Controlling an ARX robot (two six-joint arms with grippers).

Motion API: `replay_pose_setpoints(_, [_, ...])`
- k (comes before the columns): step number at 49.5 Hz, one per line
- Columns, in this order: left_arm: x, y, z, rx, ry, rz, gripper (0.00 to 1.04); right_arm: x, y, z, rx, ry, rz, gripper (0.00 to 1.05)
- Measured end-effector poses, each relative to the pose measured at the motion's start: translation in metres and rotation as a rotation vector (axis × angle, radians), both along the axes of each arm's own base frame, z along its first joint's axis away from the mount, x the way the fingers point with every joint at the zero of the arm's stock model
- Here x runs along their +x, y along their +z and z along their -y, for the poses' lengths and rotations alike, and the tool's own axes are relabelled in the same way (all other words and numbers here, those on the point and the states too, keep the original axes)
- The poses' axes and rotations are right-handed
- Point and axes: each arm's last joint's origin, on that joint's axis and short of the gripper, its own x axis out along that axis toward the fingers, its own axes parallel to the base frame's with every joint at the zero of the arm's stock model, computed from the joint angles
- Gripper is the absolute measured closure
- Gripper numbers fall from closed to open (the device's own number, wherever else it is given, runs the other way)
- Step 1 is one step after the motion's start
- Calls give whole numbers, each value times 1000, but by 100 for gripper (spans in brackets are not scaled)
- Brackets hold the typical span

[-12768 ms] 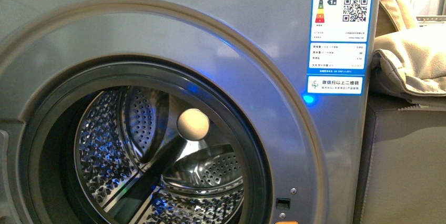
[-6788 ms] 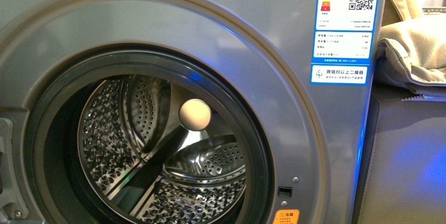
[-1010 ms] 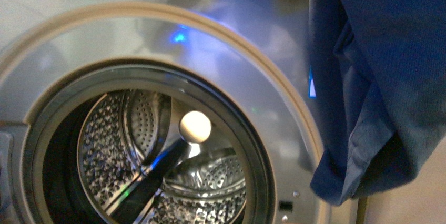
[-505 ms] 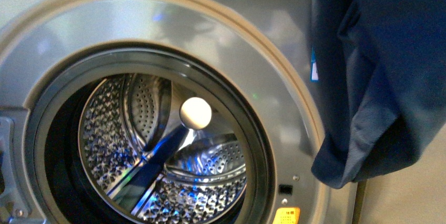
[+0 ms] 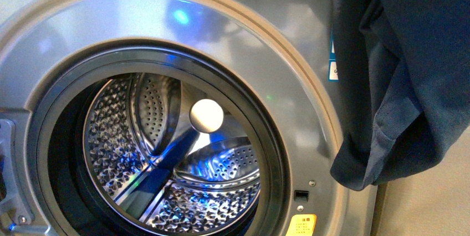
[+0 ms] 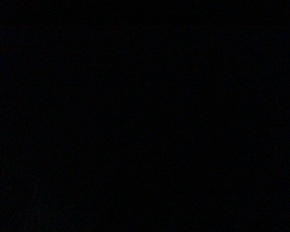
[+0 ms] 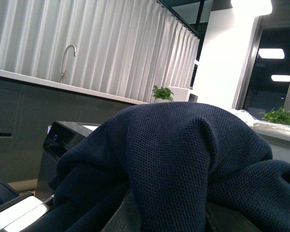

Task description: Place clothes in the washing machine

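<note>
**Clothes up beside the door, not yet in the drum**

The clothes [image 5: 410,70], a dark navy knit, hang down the right side of the front view, covering most of the washing machine's [image 5: 266,31] energy label [image 5: 332,64]. Seconds ago that label and a beige pile beside the machine were in plain sight. The garment has since come in over them, and in the last second its lowest fold has risen a little in the frame. It is in the air and clear of the porthole. The perforated drum [image 5: 127,136] at lower left holds nothing.

In the right wrist view the knit drapes across the lower middle, so the right hand is buried under it. I cannot tell whether it pinches the fabric or merely carries it. The left wrist view is dark, and the left hand shows nowhere.

By my reading, pickup is done and the load must next travel leftward and down into the opening.
</note>
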Motion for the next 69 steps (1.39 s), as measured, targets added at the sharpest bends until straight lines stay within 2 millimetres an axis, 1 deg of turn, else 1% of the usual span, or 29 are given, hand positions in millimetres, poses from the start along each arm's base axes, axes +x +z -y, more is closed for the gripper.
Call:
replay_pose_setpoints(14, [3, 6, 18, -89, 66, -23, 7, 0, 0, 0, 0, 0, 0, 91])
replay_pose_setpoints(28, [13, 13, 37, -151, 120, -70, 7, 0, 0, 0, 3, -7, -1, 91])
replay_pose_setpoints(39, [23, 15, 45, -191, 191, -121, 7, 0, 0, 0, 3, -8, -1, 91])
replay_pose_setpoints(45, [23, 15, 46, -195, 194, -122, 8, 0, 0, 0, 3, -8, -1, 91])
replay_pose_setpoints(48, [22, 14, 45, -201, 192, -117, 18, 0, 0, 0, 3, -7, -1, 91])
replay_pose_setpoints(54, [15, 13, 39, -225, 198, -108, 44, 0, 0, 0, 2, -6, -1, 91])
replay_pose_setpoints(55, [14, 13, 37, -229, 198, -107, 47, 0, 0, 0, 2, -7, 0, 89])
replay_pose_setpoints(57, [11, 13, 35, -236, 198, -104, 56, 0, 0, 0, 2, -5, -1, 81])
replay_pose_setpoints(58, [10, 13, 34, -239, 197, -103, 60, 0, 0, 0, 1, -3, 0, 75])
replay_pose_setpoints(60, [7, 13, 31, -245, 201, -100, 68, 0, 0, 0, 1, -3, 0, 68])
replay_pose_setpoints(62, [5, 13, 29, -250, 206, -102, 73, 0, 0, 0, 1, -4, 0, 61])
replay_pose_setpoints(65, [2, 15, 23, -262, 212, -97, 86, 0, 0, 0, 1, -4, 0, 48])
replay_pose_setpoints(67, [2, 15, 20, -266, 218, -98, 89, 0, 0, 0, 1, -3, 0, 40])
replay_pose_setpoints(69, [1, 14, 15, -272, 223, -102, 91, 0, 0, 0, 1, -3, 0, 33])
